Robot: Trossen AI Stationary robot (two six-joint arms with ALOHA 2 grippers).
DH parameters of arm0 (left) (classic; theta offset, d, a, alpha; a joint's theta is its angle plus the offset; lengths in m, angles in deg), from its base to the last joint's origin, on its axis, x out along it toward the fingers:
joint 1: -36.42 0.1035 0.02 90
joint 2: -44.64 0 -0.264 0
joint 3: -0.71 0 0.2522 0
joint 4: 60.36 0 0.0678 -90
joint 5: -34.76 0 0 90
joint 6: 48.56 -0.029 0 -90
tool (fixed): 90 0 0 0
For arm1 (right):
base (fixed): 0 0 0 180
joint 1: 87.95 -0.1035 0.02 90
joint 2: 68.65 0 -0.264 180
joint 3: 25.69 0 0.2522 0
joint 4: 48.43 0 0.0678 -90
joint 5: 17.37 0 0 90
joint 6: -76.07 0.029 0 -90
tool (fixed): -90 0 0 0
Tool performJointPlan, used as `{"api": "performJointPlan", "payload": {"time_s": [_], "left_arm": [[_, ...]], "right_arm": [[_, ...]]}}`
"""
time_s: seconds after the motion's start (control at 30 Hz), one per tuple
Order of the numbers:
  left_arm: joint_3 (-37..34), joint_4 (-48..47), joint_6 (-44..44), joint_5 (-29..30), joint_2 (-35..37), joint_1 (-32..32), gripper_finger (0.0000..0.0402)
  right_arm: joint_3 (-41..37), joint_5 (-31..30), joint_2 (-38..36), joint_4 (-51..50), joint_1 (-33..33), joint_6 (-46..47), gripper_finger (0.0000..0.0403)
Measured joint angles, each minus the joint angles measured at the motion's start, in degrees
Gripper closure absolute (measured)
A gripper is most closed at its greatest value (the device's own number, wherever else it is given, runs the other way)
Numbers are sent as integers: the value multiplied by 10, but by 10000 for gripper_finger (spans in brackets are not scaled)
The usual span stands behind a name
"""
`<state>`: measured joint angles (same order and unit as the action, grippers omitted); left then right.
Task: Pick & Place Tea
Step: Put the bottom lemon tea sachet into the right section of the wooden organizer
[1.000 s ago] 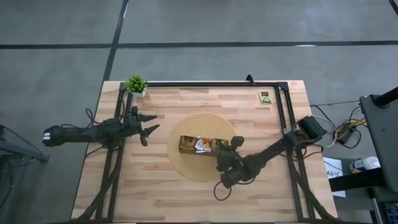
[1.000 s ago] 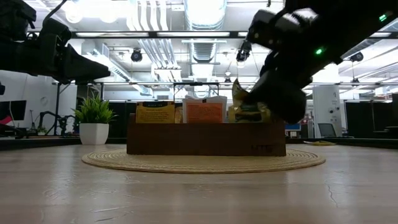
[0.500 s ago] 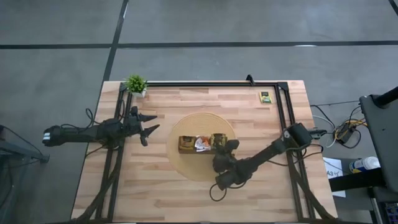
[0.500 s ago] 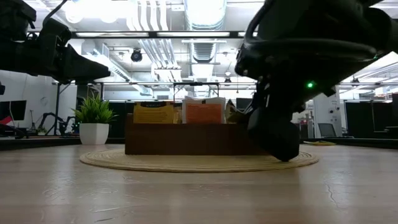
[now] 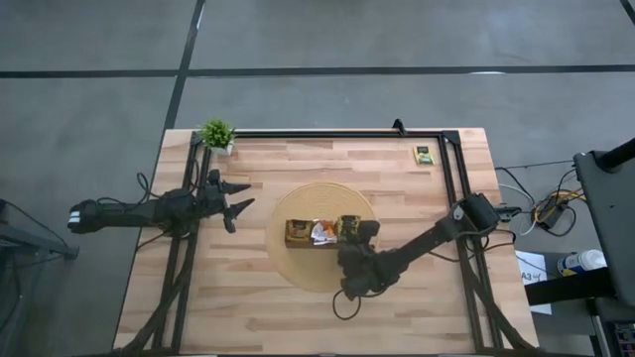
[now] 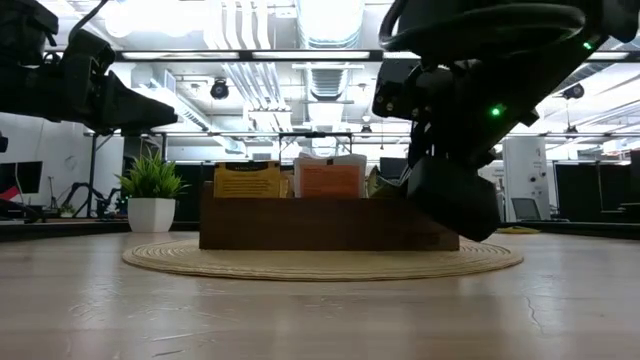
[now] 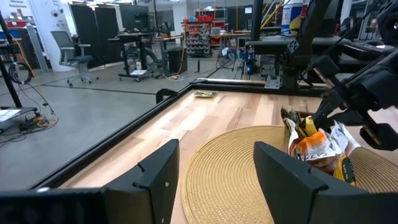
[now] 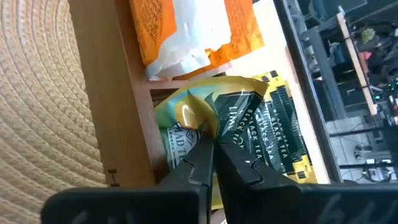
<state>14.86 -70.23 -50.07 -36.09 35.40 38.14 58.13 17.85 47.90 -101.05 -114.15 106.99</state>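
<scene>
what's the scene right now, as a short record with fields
left gripper: open, hovering over the table left of the mat, holding nothing
right gripper: shut on a green and yellow tea sachet at the right end of the tray
tray: brown wooden tray on the round woven mat, sachets standing in it
white and orange sachets: in the next compartment
loose sachet: near the table's far right corner
plant: at the far left corner

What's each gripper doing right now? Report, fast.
Left gripper: open, empty, hovering left of the woven mat.
Right gripper: shut on a dark green tea sachet at the wooden tray.
</scene>
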Motion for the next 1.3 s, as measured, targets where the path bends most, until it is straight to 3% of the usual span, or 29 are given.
{"api": "performJointPlan", "payload": {"time_s": [0.33,0.6,1.0,1.3], "left_arm": [[0,0,0,0,0,0,199],[0,0,0,0,0,0,199],[0,0,0,0,0,0,199],[0,0,0,0,0,0,199]], "right_arm": [[-1,10,-17,-19,0,-24,286],[-2,17,-81,-41,0,-24,210],[-21,8,-94,-15,17,-26,193],[-103,46,-96,128,40,-73,193]]}}
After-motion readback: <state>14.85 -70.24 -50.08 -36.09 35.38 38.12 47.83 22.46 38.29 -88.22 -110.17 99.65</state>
